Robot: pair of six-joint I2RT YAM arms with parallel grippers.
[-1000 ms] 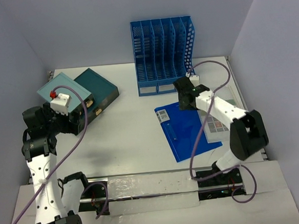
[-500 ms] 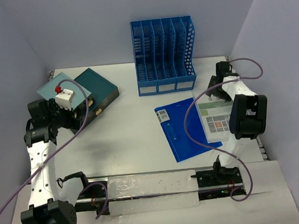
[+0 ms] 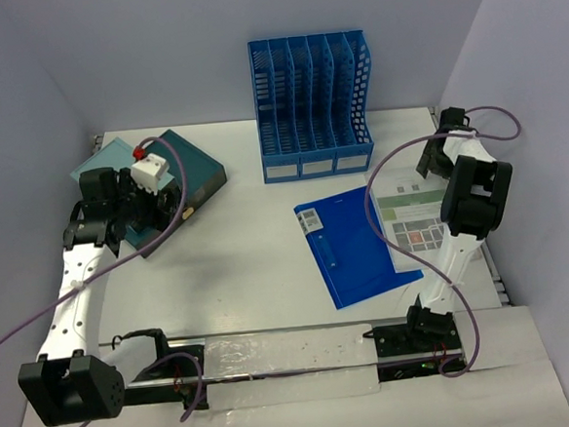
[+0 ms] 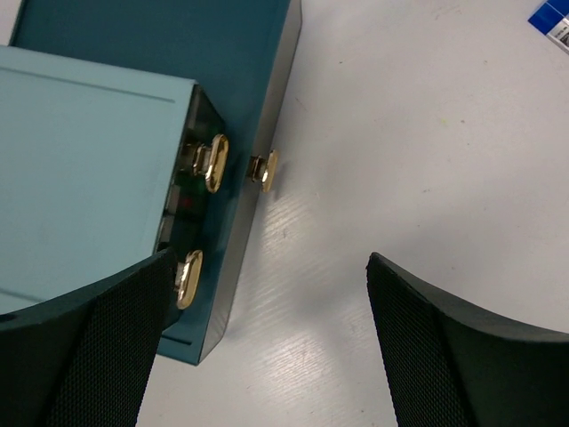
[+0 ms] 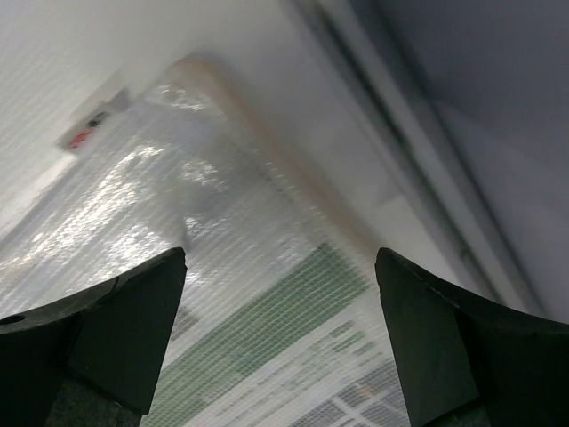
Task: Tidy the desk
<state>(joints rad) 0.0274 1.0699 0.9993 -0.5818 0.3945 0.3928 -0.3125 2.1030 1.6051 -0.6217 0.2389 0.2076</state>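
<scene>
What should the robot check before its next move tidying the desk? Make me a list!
1. Left claw open, holding nothing: ok.
2. Left claw over the side of the light teal box with the gold clasps: ok.
3. Clasps fastened: cannot tell.
4. Right claw open, holding nothing: ok.
5. Right claw above the plastic-sleeved sheet, near the right rail of the desk: ok.
6. Blue file rack standing upright: ok.
</scene>
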